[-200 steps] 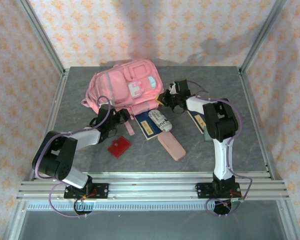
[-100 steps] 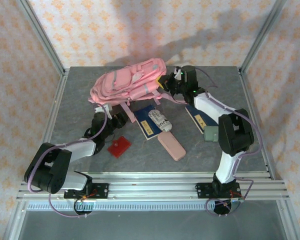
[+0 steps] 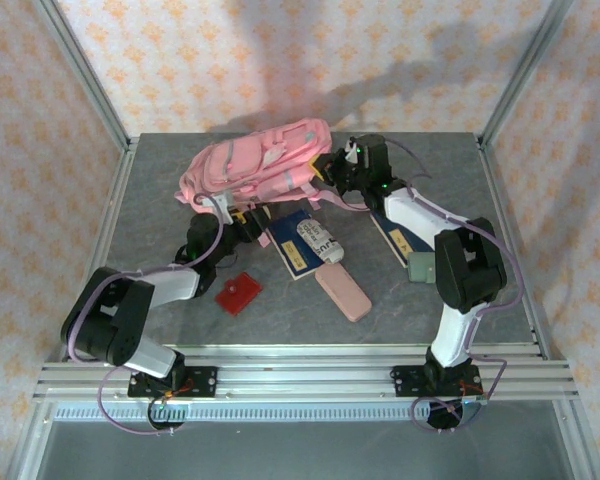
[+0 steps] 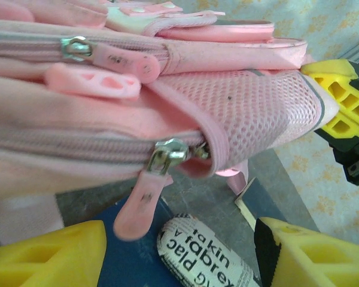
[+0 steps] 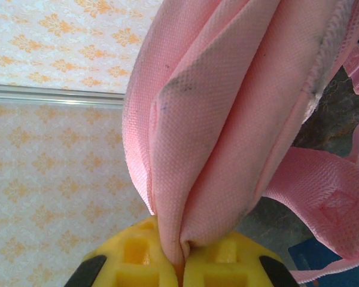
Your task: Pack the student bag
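Note:
The student bag (image 3: 260, 160) is a pink backpack, raised off the table on its right side and tilted. My right gripper (image 3: 332, 178) is shut on a fold of its pink fabric (image 5: 227, 119), pinched between the yellow fingertips (image 5: 137, 263). My left gripper (image 3: 242, 222) sits at the bag's near lower edge and is open. In the left wrist view its yellow fingers (image 4: 48, 257) stand wide apart, and a pink zip pull (image 4: 140, 200) hangs free just above the gap. The bag's zip (image 4: 167, 155) runs across that view.
A white tube with black lettering (image 3: 318, 242) lies on a blue book (image 3: 292, 255) just in front of the bag. A pink pencil case (image 3: 342, 292), a red flat card (image 3: 239, 292), another blue book (image 3: 395, 238) and a grey-green block (image 3: 421, 268) lie nearby.
The right gripper has lifted the bag's right side, so it went from lying flat to tilted. The left gripper moved in under the bag's near edge and opened wider.

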`<state>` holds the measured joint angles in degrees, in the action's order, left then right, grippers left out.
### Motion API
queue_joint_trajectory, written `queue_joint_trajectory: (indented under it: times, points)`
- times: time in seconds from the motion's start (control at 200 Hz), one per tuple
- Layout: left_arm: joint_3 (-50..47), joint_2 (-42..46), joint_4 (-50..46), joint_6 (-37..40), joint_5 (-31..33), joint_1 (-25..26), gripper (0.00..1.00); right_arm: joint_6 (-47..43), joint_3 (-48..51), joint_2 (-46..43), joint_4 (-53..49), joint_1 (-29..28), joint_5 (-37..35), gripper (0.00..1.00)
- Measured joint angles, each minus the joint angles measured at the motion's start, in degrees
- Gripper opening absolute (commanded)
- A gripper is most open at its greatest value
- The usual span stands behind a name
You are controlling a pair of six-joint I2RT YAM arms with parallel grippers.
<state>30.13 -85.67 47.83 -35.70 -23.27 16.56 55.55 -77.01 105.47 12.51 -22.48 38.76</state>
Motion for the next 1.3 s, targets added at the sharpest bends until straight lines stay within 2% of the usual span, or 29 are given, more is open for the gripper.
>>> queue_joint_trajectory:
  times: [0.125,0.21,0.345,0.801,1.096,1.301]
  points:
    - [2.67,-1.9,-0.15,0.31,-0.5,-0.04,0.57,0.0,0.0,0.0,0.02,-0.26,0.0,0.0]
    - [3.76,-2.03,-0.26,0.15,-0.79,-0.31,0.29,0.0,0.11,0.0,0.46,-0.35,-0.02,0.0]
    - [4.2,-2.01,-0.9,0.83,-2.32,-2.36,0.0,0.0,0.44,-0.02,1.03,-0.35,-0.02,0.0]
    - [0.61,5.29,-7.08,3.41,-4.48,-5.97,0.0,0.0,1.33,-0.17,2.14,-0.92,1.55,0.0]
    - [0.66,8.48,-16.79,5.66,4.07,-6.99,0.0,-0.04,4.59,-1.33,2.6,-0.39,1.7,0.0]
    - [0.66,9.86,-21.44,5.79,9.2,-8.44,0.0,-0.55,5.29,-1.33,2.89,2.62,3.39,0.0]
